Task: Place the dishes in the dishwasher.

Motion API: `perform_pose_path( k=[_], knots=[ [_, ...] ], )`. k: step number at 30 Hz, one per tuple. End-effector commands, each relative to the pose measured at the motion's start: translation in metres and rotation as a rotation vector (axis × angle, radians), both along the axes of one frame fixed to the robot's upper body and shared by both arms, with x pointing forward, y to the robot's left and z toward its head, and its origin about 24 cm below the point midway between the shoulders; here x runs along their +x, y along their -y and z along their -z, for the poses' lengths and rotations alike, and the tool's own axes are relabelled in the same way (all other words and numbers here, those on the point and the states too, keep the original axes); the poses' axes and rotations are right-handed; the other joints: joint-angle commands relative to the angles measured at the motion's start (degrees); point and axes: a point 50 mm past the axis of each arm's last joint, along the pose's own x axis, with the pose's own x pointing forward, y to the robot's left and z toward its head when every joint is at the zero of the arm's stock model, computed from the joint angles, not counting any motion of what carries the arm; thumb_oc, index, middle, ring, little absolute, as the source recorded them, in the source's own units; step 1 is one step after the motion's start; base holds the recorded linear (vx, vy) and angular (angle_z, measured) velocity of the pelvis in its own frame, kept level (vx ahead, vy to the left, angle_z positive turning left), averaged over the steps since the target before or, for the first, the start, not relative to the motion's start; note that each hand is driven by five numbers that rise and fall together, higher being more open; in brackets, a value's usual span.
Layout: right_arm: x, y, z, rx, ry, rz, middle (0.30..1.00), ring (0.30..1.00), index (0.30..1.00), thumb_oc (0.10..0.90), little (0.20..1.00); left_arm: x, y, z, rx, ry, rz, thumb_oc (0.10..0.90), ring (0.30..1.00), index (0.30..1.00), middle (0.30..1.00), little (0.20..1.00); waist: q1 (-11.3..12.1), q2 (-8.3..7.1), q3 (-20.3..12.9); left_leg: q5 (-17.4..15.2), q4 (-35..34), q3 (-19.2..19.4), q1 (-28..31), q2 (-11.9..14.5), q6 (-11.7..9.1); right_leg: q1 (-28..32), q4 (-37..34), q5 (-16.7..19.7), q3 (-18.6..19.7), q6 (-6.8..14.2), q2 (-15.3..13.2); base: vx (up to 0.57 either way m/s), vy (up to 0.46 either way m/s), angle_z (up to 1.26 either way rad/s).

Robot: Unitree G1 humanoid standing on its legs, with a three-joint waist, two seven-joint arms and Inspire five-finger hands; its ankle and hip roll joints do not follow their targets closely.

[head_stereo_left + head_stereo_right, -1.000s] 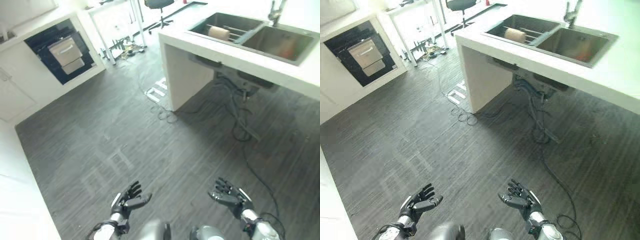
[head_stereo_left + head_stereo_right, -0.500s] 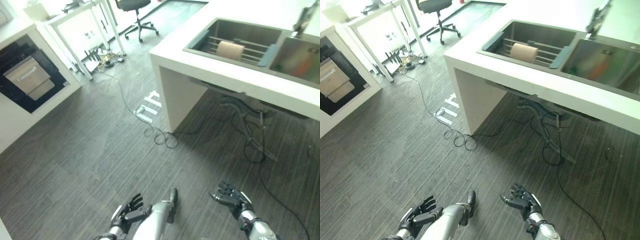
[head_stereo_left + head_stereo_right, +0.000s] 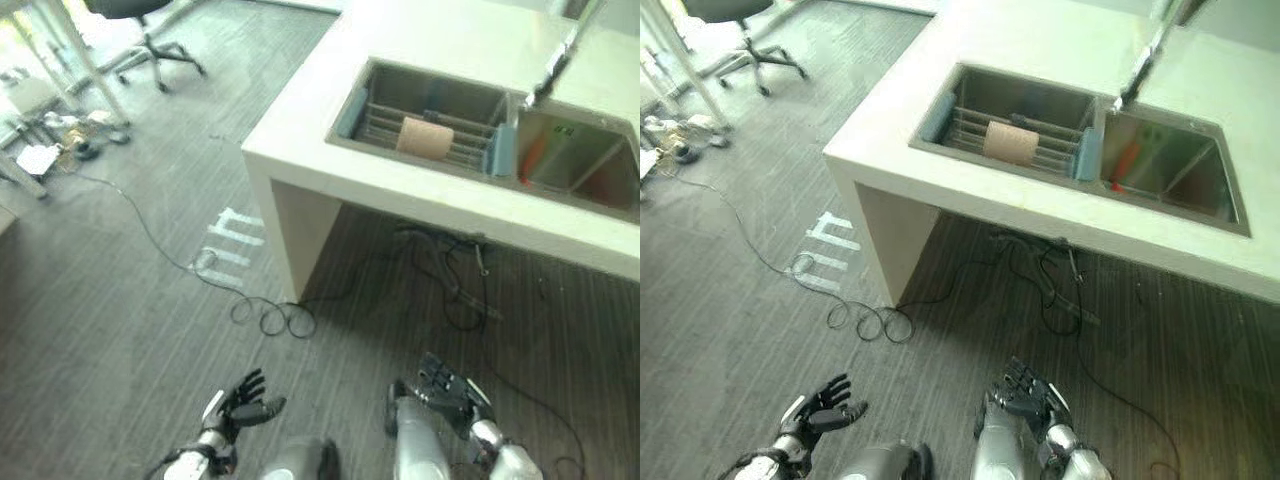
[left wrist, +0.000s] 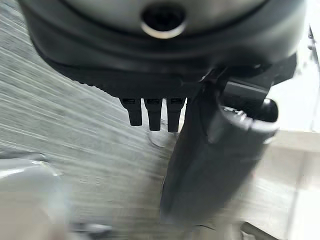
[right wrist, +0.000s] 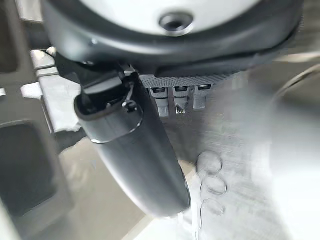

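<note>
Dishes for this job sit in the double sink (image 3: 1080,175) set into the white counter (image 3: 1040,50): a tan, cylinder-shaped piece (image 3: 1011,142) lies on its side on the wire rack (image 3: 980,135) in the left basin, and something orange (image 3: 1127,160) shows in the right basin, too indistinct to name. A tall faucet (image 3: 1145,55) rises behind the divider between the basins.

Both hands are low and well apart from the counter, hanging over the dark striped floor (image 3: 120,300). The left hand (image 3: 238,404) has its fingers spread and relaxed, holding nothing; its wrist view shows straight fingers and thumb with bare floor beyond. The right hand (image 3: 447,388) is likewise loose and empty.

The change over the last second is mostly in the head camera. A second ago the picture took in an open dark appliance with a pulled-out drawer in the cabinets off to the robot's left, probably the dishwasher, with the sink far away at the top edge. Half a second ago the appliance was sliding off the left border. It has since passed out of the picture, while the sink has grown larger and moved toward the centre. The office chair (image 3: 140,10) and the white floor markings (image 3: 232,240) have shifted the same way, so the whole picture has swung; the things themselves have not moved.

My reading is that the robot is turning toward the sink to fetch the first dish. Nothing is loaded yet.
</note>
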Motion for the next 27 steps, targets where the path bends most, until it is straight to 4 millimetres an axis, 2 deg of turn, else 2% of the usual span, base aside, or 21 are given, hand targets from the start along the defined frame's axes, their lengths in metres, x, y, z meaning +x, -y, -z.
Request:
perform_pose_path(
  k=[1,2,3,4,5,8,9,12,13,14,15,16,18,20,27],
  knots=[
    [0.032,0.021,-0.030,-0.073,0.139,-0.052,0.900,0.900,0.900,0.800,0.900,0.007,0.010,-0.011,0.000,0.125,0.000,0.800,0.900,0.900,0.900,0.900,0.55,3.88,-4.16,3.54,-11.75,-5.35,9.09,4.32,-4.09,10.77,-7.79,4.19,-2.92,-0.23,6.17,0.44,-0.352,0.09],
    [0.032,0.021,-0.029,-0.082,0.132,-0.068,0.900,0.900,0.900,0.800,0.900,0.005,0.013,-0.009,-0.004,0.120,-0.008,0.800,0.900,0.900,0.900,0.900,0.67,4.41,-4.13,4.66,-11.75,-5.10,10.42,5.52,-4.82,12.01,-7.79,2.89,-3.13,-1.12,7.10,0.39,-0.310,-0.05],
    [0.032,0.021,-0.029,-0.091,0.127,-0.080,0.900,0.900,0.900,0.800,0.900,0.004,0.014,-0.009,-0.003,0.116,-0.007,0.800,0.900,0.900,0.900,0.900,0.64,4.47,-4.51,7.33,-11.75,-4.99,10.99,6.18,-5.66,12.52,-7.79,1.67,-2.94,-2.02,7.58,0.30,-0.246,-0.09],
    [0.033,0.021,-0.030,-0.102,0.124,-0.088,0.900,0.900,0.900,0.800,0.900,0.003,0.015,-0.009,0.002,0.113,-0.004,0.800,0.900,0.900,0.900,0.900,0.91,4.67,-4.38,11.34,-11.75,-5.00,12.02,7.05,-6.83,13.79,-7.79,0.09,-2.58,-3.04,8.46,0.29,-0.260,-0.05],
    [0.033,0.022,-0.030,-0.109,0.123,-0.097,0.900,0.900,0.900,0.800,0.900,0.003,0.015,-0.009,0.002,0.114,-0.011,0.800,0.900,0.900,0.900,0.900,1.35,4.18,-4.61,16.35,-11.75,-5.19,12.25,7.07,-7.89,14.66,-7.79,-1.10,-2.17,-3.77,8.52,0.29,-0.270,-0.11],
    [0.030,0.028,-0.031,-0.136,0.117,-0.108,0.900,0.900,0.900,0.800,0.900,0.003,0.016,-0.009,-0.019,0.112,-0.013,0.800,0.900,0.900,0.900,0.900,1.46,3.83,-4.27,21.06,-1.11,-3.59,6.46,7.30,-9.70,17.54,-7.79,-3.50,-1.34,-5.63,9.27,0.24,-0.221,-0.03],
    [0.028,0.032,-0.032,-0.132,0.120,-0.084,0.900,0.900,0.900,0.800,0.900,0.006,0.017,-0.009,-0.013,0.101,0.016,0.800,0.900,0.900,0.900,0.900,2.70,3.77,-3.91,20.45,-2.04,-3.53,0.28,5.55,-8.58,20.22,-7.79,-5.13,-0.39,-5.91,10.23,0.24,-0.154,0.26],
    [0.028,0.030,-0.031,-0.128,0.121,-0.095,0.900,0.900,0.900,0.800,0.900,0.002,0.015,-0.007,-0.002,0.093,-0.013,0.800,0.900,0.900,0.900,0.900,3.71,4.12,-3.86,19.53,-10.70,-4.89,1.12,4.94,-7.60,21.38,-7.79,-6.23,0.74,-5.33,11.11,0.20,-0.001,0.01],
    [0.028,0.029,-0.030,-0.129,0.119,-0.093,0.900,0.900,0.900,0.800,0.900,0.000,0.012,-0.006,-0.008,0.090,-0.035,0.800,0.900,0.900,0.900,0.900,4.19,5.44,-3.82,17.63,-11.75,-6.85,-2.01,5.86,-7.84,21.75,-7.79,-6.86,0.43,-5.15,12.33,0.10,0.079,-0.53],
    [0.027,0.028,-0.029,-0.130,0.115,-0.089,0.900,0.900,0.900,0.800,0.900,-0.002,0.013,-0.005,-0.011,0.084,-0.043,0.800,0.900,0.900,0.900,0.900,4.68,6.07,-3.65,17.00,-11.75,-8.10,-4.00,5.75,-8.39,22.04,-7.79,-7.25,0.46,-5.02,12.87,0.13,0.106,-0.42],
    [0.025,0.029,-0.026,-0.135,0.101,-0.078,0.900,0.900,0.900,0.800,0.900,-0.006,0.013,-0.002,-0.004,0.066,-0.050,0.800,0.900,0.900,0.900,0.900,5.52,6.39,-3.39,18.10,-11.75,-9.11,-5.76,5.23,-9.26,22.72,-7.79,-7.84,0.95,-4.86,13.23,0.13,0.075,-0.21],
    [0.023,0.028,-0.021,-0.135,0.084,-0.057,0.900,0.900,0.900,0.800,0.900,-0.012,0.015,0.002,0.005,0.040,-0.054,0.800,0.900,0.900,0.900,0.900,6.33,6.09,-3.61,16.70,-11.75,-8.53,-6.79,4.68,-8.93,23.07,-7.79,-8.27,0.62,-4.67,12.76,0.11,0.077,-0.20],
    [0.019,0.032,-0.015,-0.143,0.058,-0.025,0.900,0.900,0.900,0.800,0.900,-0.019,0.018,0.008,0.004,0.000,-0.052,0.800,0.900,0.900,0.900,0.900,6.37,6.14,-4.45,14.72,-11.75,-7.69,-7.08,4.75,-8.25,22.65,-7.79,-8.53,-0.47,-4.35,12.11,0.05,0.109,-0.35],
    [0.012,0.033,-0.008,-0.148,0.028,-0.010,0.900,0.900,0.900,0.800,0.900,-0.026,0.020,0.014,0.012,-0.043,-0.053,0.800,0.900,0.900,0.900,0.900,6.49,6.18,-5.01,13.92,-11.75,-8.49,-6.90,4.35,-7.90,22.15,-7.79,-8.27,-0.72,-4.09,11.89,0.04,0.125,-0.17],
    [-0.017,0.040,0.017,-0.152,-0.145,0.077,0.900,0.900,0.900,0.800,0.900,-0.058,0.020,0.032,-0.014,-0.233,-0.197,0.800,0.900,0.900,0.900,0.900,6.16,5.20,-6.68,11.93,-11.75,-5.22,-6.76,4.53,-6.92,21.00,-7.79,-8.00,-2.05,-3.12,10.84,0.03,0.091,-0.14]
  ],
)
